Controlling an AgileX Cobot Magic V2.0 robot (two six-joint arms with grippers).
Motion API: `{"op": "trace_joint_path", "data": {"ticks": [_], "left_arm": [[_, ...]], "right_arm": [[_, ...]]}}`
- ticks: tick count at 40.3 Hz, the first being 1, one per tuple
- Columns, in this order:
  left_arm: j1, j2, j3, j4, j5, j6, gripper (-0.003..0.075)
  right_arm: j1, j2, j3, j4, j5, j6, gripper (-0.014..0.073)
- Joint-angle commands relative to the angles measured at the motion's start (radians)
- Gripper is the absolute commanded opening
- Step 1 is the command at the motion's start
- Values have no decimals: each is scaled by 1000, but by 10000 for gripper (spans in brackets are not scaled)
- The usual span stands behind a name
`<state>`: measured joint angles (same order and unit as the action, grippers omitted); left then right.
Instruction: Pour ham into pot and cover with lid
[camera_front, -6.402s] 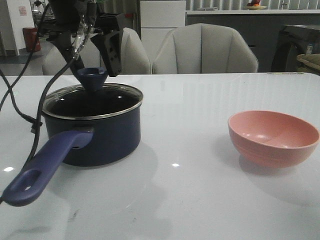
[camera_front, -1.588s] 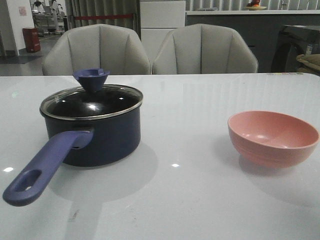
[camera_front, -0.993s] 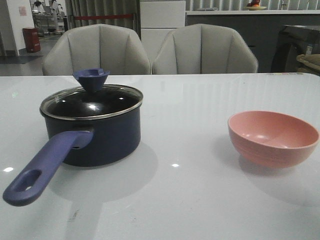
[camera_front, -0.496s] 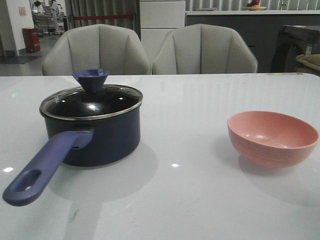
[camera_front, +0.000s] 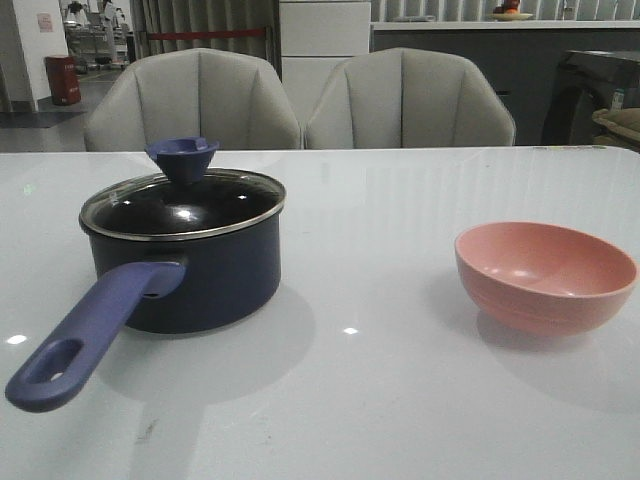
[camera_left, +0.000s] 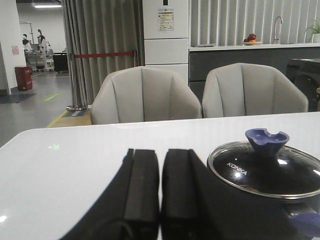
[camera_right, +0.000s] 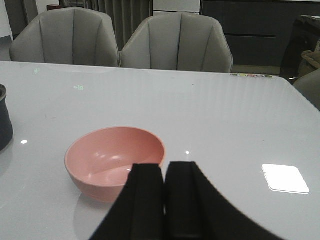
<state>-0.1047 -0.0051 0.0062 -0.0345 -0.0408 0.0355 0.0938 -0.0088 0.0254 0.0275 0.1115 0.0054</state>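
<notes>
Lid sits on the pot at the table's left; pink bowl stands well apart. My left gripper and right gripper are closed, empty.

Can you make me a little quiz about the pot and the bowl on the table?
1. True or false: the lid sits on the pot.
2. Which is nearer the robot's right side: A) the pot, B) the bowl?
3. Fill in: the bowl looks ____ inside.

Key: 1 true. 2 B. 3 empty.
</notes>
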Motion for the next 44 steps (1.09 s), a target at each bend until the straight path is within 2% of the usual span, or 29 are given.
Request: {"op": "trace_joint_path", "data": {"ticks": [1, 44], "left_arm": [[-7, -21, 31, -1, -73, -7, 114], [-7, -21, 31, -1, -73, -7, 114]], "right_arm": [[-4, -20, 10, -14, -83, 3, 148], [-4, -20, 10, -13, -72, 3, 148]]}}
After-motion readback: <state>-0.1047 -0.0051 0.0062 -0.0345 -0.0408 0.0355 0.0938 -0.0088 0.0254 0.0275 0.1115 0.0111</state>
